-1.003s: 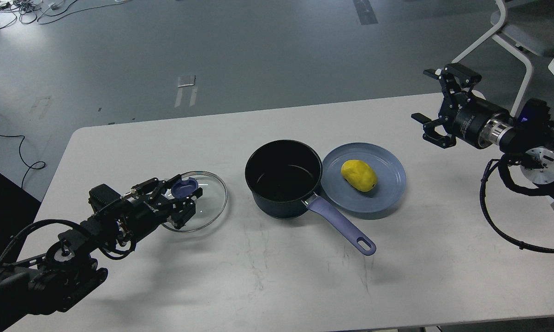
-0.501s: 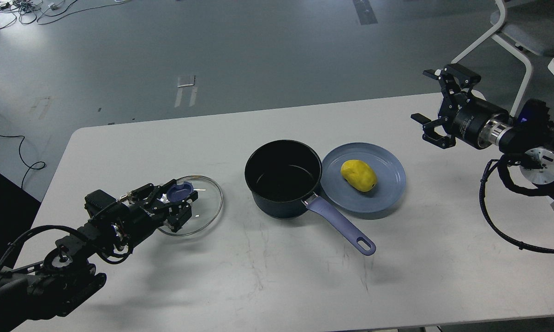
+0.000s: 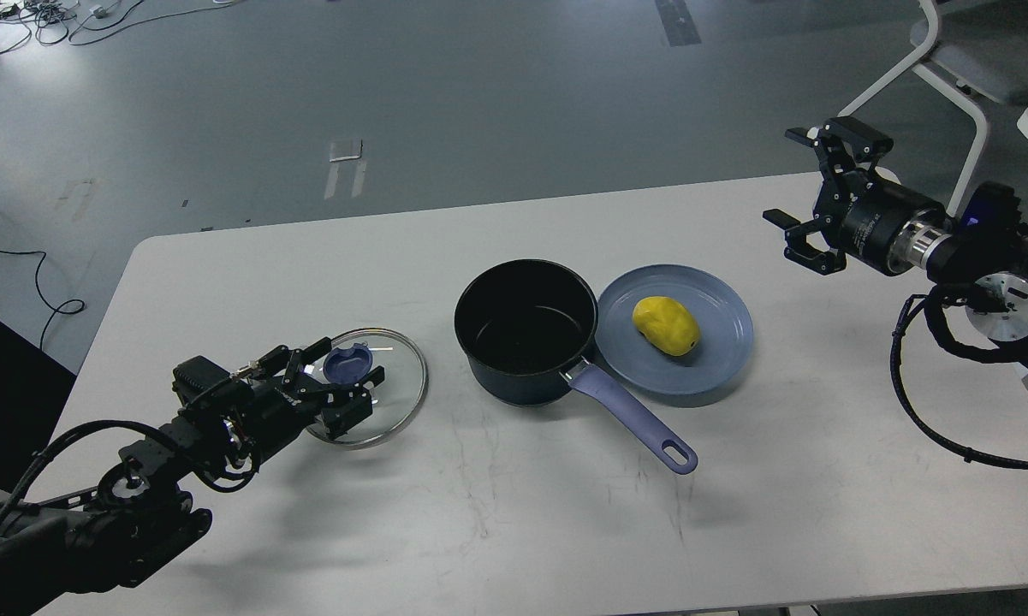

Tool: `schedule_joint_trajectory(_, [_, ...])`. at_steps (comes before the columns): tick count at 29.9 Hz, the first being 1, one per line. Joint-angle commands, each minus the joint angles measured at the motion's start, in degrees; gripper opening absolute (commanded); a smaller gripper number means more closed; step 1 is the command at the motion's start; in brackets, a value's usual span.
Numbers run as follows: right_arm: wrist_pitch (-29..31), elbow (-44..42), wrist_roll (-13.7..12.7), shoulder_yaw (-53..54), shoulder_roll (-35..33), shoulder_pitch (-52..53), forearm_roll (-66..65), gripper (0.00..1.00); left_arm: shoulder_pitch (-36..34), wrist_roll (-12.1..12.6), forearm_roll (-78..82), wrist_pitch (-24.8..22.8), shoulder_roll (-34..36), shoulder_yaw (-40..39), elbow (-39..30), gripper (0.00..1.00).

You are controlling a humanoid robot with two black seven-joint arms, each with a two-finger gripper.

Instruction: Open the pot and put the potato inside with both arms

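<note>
Pot (image 3: pixel 526 334) uncovered on table (image 3: pixel 222 282), potato (image 3: pixel 667 326) on blue plate (image 3: pixel 719 342) beside it; left gripper (image 3: pixel 341 385) clasping glass lid (image 3: pixel 398 385) knob; right gripper (image 3: pixel 809 201) spread open, holding nothing

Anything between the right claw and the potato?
Only bare table and the plate's far rim lie between the right claw and the potato, per the head view.

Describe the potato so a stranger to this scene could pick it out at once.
On the white table, right of centre, a flat blue plate sits right of the open dark pot. The potato lies on that plate: the only yellow thing here, a smooth egg-shaped lump with a small dark spot.
</note>
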Motion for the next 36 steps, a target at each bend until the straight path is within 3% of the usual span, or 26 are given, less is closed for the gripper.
schedule_joint_trajectory(1, [0.14, 0.21, 0.00, -0.14, -0.33, 0.08, -0.35, 1.00, -3.20, 0.00, -9.46, -0.01, 0.91, -0.46, -0.63, 0.98])
schedule_joint_trajectory(4, [0.23, 0.56, 1.22, -0.23, -0.34, 0.78, -6.99, 1.00, -10.65, 0.00, -23.68, -0.01, 1.62, -0.11, -1.59, 0.98])
schedule_joint_trajectory(9, [-0.03, 3.98, 9.92, -0.32, -0.33, 1.05, -32.83, 1.00, -20.16, 0.00, -43.38, -1.02, 0.74, -1.16, -2.38, 0.98])
schedule_joint_trajectory(11, [-0.47, 5.30, 12.56, -1.36, -0.25, 1.13, -44.50, 1.00, -23.32, 0.00, -58.02, -6.19, -1.27, -1.86, -2.38, 0.98])
schedule_joint_trajectory(14, [-3.01, 5.30, 13.09, -5.56, -0.25, 2.27, -52.00, 1.00, -25.87, 0.00, -69.73, -13.12, -1.90, -2.04, -2.30, 0.98])
schedule_joint_trajectory(15, [-3.89, 5.30, 13.36, -7.07, -0.25, 2.80, -53.60, 1.00, -26.41, 1.01, -71.96, -14.81, -2.16, -2.04, -2.30, 0.98])
schedule_joint_trajectory(17, [-8.10, 4.61, 14.93, -14.60, -0.16, 5.51, -60.78, 1.00, -28.16, 9.85, -78.19, -21.21, -3.30, -3.17, -2.03, 0.98])
schedule_joint_trajectory(19, [-11.09, 2.42, 15.47, -19.71, 0.36, 7.19, -66.58, 1.00, -28.70, 14.79, -80.14, -24.65, -4.09, -6.50, -2.29, 0.98])
schedule_joint_trajectory(25, [-14.80, -3.83, 17.49, -25.88, 4.32, 7.90, -73.29, 0.99, -27.12, 23.59, -80.51, -34.24, -8.57, -14.69, -3.00, 0.98])
schedule_joint_trajectory(31, [-14.80, -8.04, 17.58, -28.88, 6.69, 9.74, -75.67, 0.96, -24.92, 26.15, -80.86, -35.92, -11.48, -15.05, -3.00, 0.98])
schedule_joint_trajectory(36, [-14.80, -11.21, 17.67, -33.08, 8.80, 11.24, -76.02, 0.93, -23.25, 26.07, -80.77, -36.62, -11.74, -15.05, -3.00, 0.98])
